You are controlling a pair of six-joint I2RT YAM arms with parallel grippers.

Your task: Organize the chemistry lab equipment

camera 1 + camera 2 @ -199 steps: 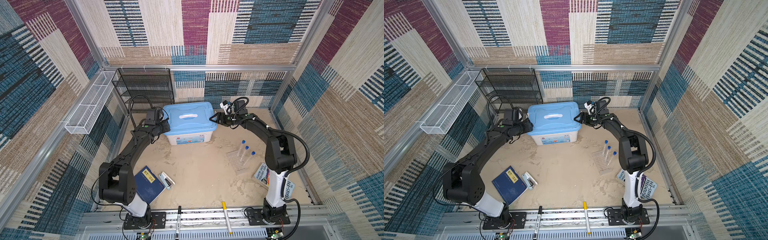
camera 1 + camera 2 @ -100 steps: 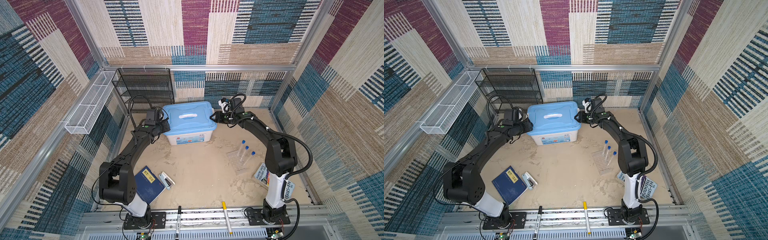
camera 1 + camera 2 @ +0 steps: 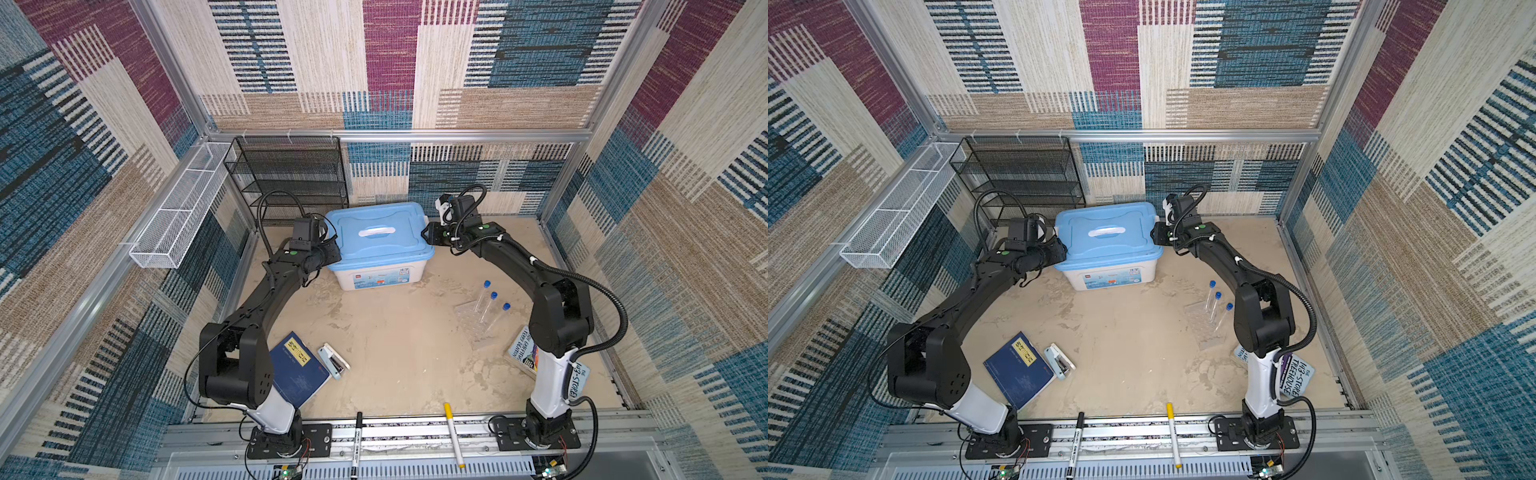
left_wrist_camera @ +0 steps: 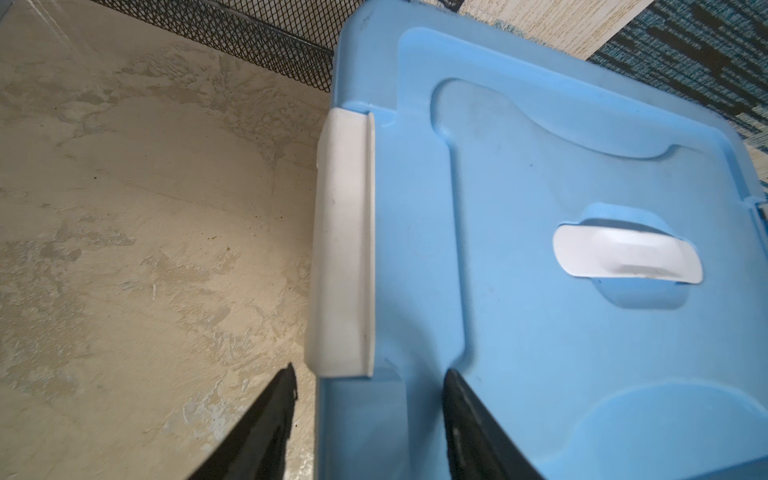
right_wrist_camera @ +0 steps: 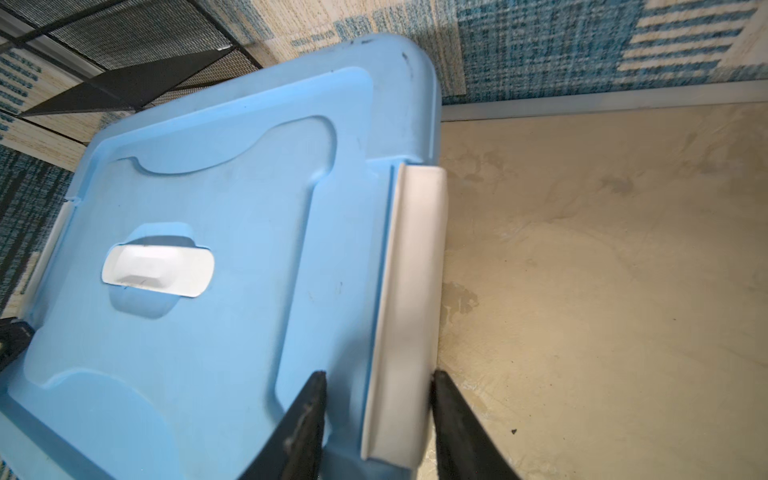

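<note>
A closed pale blue plastic lid (image 3: 380, 237) hides what the white box (image 3: 374, 279) holds. At four o'clock, the black right arm (image 3: 559, 316) covers most of a colourful paperback book (image 3: 523, 352), and the clear plastic rack (image 3: 468, 312) beside it is too faint to trace.

Top views overlook everything; both wrist cameras closely share the lid (image 4: 540, 187).

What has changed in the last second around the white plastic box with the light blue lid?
The right gripper shifted slightly towards the white plastic box with the light blue lid and narrowed its jaws; they now straddle the white side latch. The left gripper at the opposite edge and the three clear blue-capped test tubes stayed in place.
</note>
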